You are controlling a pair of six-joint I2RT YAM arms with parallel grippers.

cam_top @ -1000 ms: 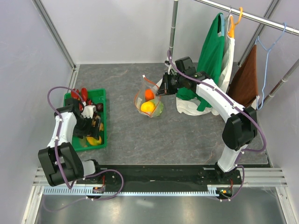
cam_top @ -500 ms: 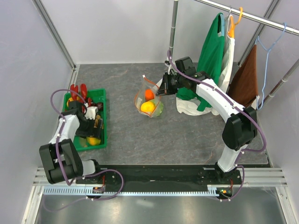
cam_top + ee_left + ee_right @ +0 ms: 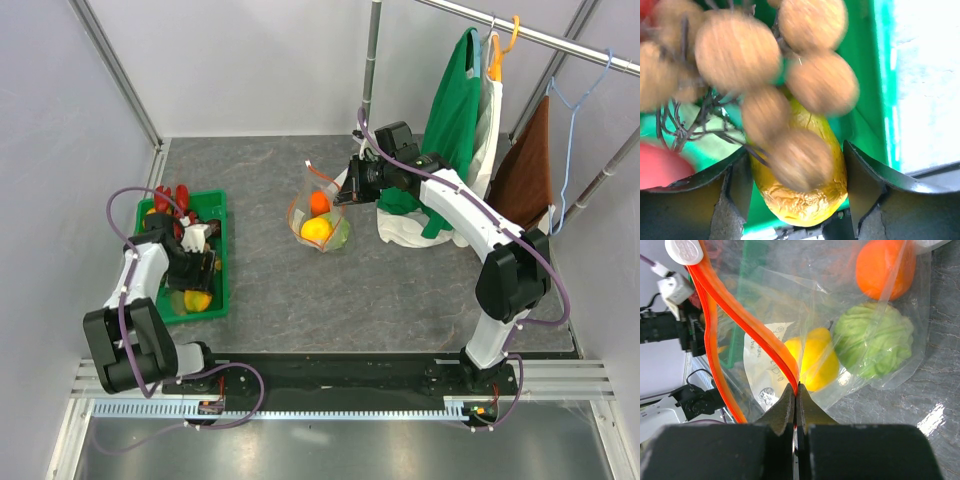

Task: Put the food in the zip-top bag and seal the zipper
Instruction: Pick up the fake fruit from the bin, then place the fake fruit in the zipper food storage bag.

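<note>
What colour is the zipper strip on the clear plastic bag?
Red-orange zipper strip; best seen in the right wrist view.

table [image 3: 400, 290]: grey, mottled | left: green tray [image 3: 224, 262] | centre: zip-top bag [image 3: 318, 212], base seemingly resting | right: white cloth [image 3: 405, 232] heap

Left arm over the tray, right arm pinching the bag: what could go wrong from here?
The right claw pinches only the thin zipper, so the loaded zip-top bag could slip free or sag shut. The ball cluster crowds the mango inside the left claw, so a grab may snag both.
</note>
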